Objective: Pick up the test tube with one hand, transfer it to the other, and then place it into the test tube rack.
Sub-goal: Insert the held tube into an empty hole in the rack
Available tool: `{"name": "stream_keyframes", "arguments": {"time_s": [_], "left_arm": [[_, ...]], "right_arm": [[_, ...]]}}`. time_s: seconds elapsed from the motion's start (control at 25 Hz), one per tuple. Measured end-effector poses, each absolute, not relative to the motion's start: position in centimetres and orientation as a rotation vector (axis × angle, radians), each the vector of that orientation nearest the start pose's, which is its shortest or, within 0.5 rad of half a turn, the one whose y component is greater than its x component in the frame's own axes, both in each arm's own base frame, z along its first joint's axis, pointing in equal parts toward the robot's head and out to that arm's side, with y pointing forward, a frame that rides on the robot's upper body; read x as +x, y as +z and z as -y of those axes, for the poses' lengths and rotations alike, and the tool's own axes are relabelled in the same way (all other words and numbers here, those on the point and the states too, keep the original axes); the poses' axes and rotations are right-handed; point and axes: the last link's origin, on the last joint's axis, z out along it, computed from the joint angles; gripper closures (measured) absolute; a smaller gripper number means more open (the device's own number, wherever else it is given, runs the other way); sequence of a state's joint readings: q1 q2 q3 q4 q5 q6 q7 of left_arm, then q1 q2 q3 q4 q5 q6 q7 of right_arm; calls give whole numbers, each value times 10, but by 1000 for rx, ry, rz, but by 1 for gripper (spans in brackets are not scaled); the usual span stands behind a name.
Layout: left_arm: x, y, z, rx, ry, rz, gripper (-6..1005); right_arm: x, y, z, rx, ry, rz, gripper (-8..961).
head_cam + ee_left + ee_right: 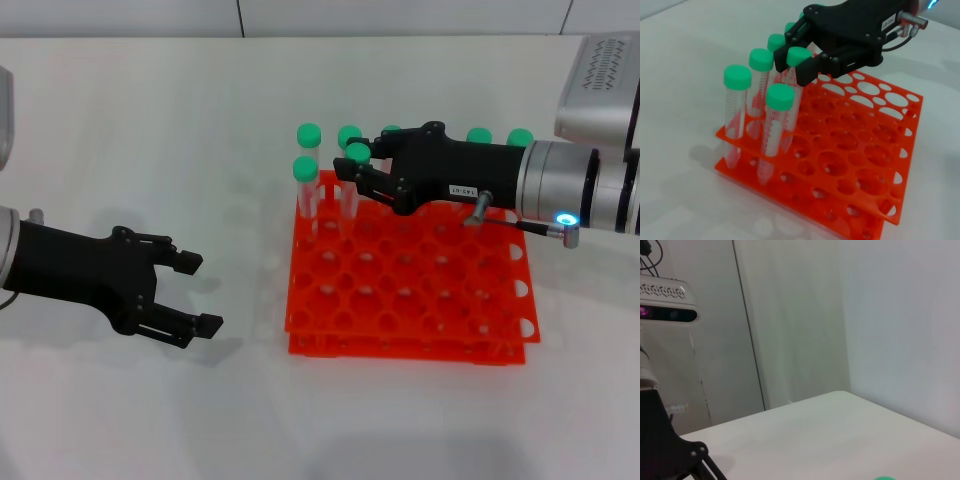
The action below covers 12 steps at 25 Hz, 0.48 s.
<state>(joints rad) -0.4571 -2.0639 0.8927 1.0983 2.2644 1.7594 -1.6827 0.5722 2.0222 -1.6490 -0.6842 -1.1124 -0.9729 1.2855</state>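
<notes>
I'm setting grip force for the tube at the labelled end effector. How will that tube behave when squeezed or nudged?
The test tube looks like smooth clear plastic, so probably slippery and rigid. It appears empty, likely light. Tall and slim in the test tube rack, it may lean in its hole when the right end effector nudges it.

The head camera looks forward and down from above the white table (150, 120), taking in both arms and the whole test tube rack (400, 290); the left wrist camera sits low and near, facing the rack (850, 165) from its corner, so these two share the rack; the right wrist camera faces up and outward across the table (815, 440) toward the wall (890, 315).
</notes>
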Motion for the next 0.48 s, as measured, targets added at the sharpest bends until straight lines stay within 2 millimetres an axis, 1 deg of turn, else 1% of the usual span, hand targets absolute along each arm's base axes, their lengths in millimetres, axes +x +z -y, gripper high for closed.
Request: {"name": "stream_keyframes", "arguments": {"time_s": [0.24, 0.48], "left_arm": [[-257, 35, -308, -2979, -106, 604, 111], [-256, 35, -309, -2979, -105, 602, 111]], "right_arm": [[176, -66, -371, -2661, 756, -410, 687], [176, -66, -371, -2661, 758, -408, 642]]}}
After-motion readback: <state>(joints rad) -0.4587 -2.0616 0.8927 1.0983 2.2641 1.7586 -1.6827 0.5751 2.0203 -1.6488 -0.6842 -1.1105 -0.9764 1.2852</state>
